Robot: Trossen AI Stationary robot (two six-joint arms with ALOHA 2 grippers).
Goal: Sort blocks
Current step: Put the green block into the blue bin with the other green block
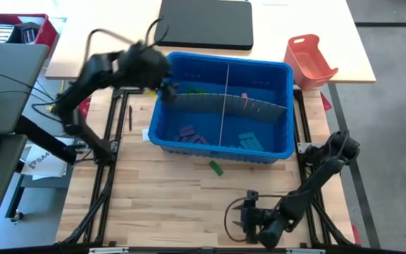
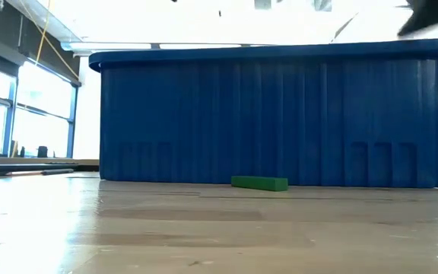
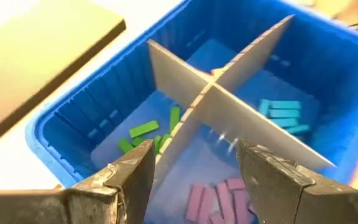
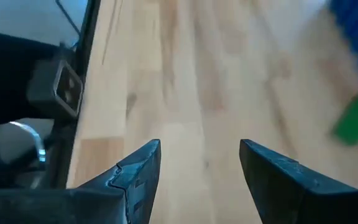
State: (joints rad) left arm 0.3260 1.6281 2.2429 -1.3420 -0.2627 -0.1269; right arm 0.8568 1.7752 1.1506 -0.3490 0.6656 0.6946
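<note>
A blue bin stands mid-table, split by a grey divider into four compartments. Inside lie green blocks, teal blocks, pinkish-purple blocks and pink ones. One green block lies flat on the table just in front of the bin, also seen in the low view and the right wrist view. My left gripper hangs open and empty above the bin's left side. My right gripper is open and empty, low over the table near its front edge.
An orange-red tray and a dark mat sit on the far side of the table. A red box is at the far left. Black frame rails run along both sides. Bare wood lies between the bin and the front edge.
</note>
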